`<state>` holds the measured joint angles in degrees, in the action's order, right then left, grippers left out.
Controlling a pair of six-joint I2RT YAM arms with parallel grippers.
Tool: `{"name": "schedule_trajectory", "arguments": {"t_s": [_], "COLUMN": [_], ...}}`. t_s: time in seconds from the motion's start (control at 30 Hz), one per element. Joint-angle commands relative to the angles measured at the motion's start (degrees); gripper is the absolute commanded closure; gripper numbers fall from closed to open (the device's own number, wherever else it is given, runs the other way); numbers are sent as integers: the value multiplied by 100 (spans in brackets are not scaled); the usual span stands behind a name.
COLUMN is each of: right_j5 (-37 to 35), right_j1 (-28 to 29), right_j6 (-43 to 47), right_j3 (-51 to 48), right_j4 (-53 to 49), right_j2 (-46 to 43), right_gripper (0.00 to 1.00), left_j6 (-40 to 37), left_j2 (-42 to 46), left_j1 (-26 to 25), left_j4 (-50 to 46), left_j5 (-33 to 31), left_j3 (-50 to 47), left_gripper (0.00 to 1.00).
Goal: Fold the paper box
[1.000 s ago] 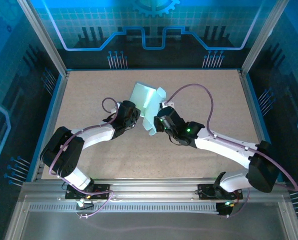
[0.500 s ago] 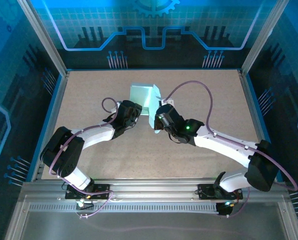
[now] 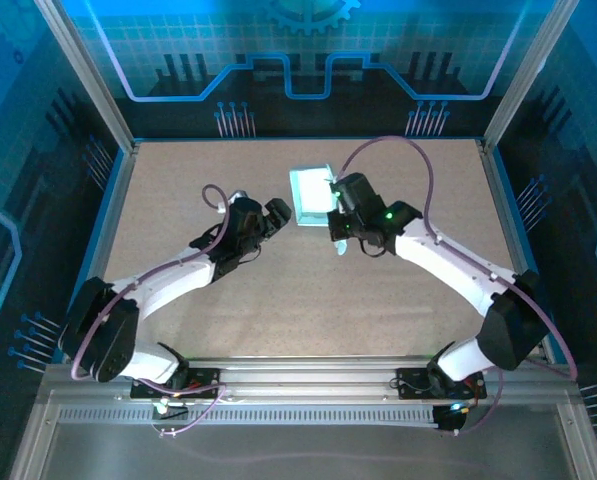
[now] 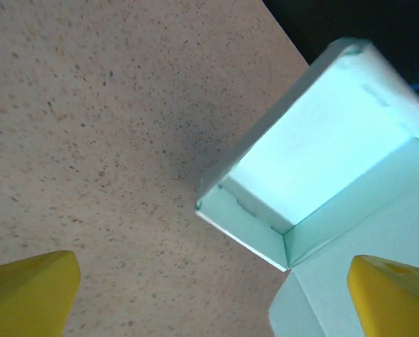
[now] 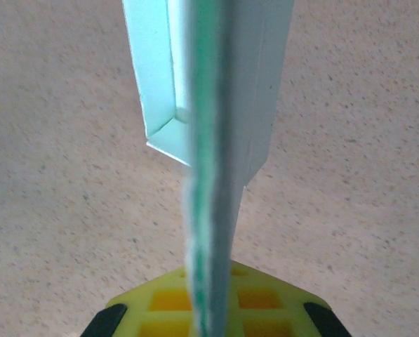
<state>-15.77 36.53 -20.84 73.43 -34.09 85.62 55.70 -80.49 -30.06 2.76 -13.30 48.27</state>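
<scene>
Carried the paper box (image 3: 311, 190) farther back and rightward across the counter (image 3: 178, 190) since a second ago, and let go with the left hand (image 3: 278, 212), fingers now spread wide just beside the box's near-left corner, not touching. Clamped thin with the right hand (image 5: 209, 312) on one upright panel of card, seen edge-on from the wrist. Hard to tell whether the box is resting on the counter or lifted. Risky from here: a single pinch on flimsy card, so likely to swivel, crease or slip, and raised walls likely to spring open without a second hold. Around: purple cable (image 3: 398, 150) looping above the right arm, well clear; nothing between left hand and box.
</scene>
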Motion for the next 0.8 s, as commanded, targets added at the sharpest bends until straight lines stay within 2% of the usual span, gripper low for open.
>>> {"name": "schedule_trajectory", "arguments": {"t_s": [0.0, 0.13, 0.23, 0.5, 0.7, 0.77], "right_j5": [470, 786, 1218, 1596, 1560, 1493], "right_j1": [-241, -524, -801, -843, -821, -811], "right_j6": [1319, 2180, 2550, 4028, 4574, 4589], "right_j3": [600, 1115, 1575, 2237, 2956, 3288], "right_j4": [-1365, -2324, -3152, -4874, -5245, -5366], "right_j2": [149, 206, 356, 1102, 1793, 2093], "right_gripper": [100, 100, 100, 100, 100, 92], "left_j6": [-2235, -3424, -3903, -3961, -3929, -3899], "left_j2": [323, 468, 507, 350, 210, 192], "left_j1": [-43, -10, 41, 411, 414, 414], "left_j4": [-823, -1584, -1832, -2043, -2035, -2017], "left_j5": [69, -248, -171, 836, 1048, 1129], "left_j3": [281, 497, 598, 736, 772, 763], "left_gripper": [1, 1, 1, 1, 1, 1]}}
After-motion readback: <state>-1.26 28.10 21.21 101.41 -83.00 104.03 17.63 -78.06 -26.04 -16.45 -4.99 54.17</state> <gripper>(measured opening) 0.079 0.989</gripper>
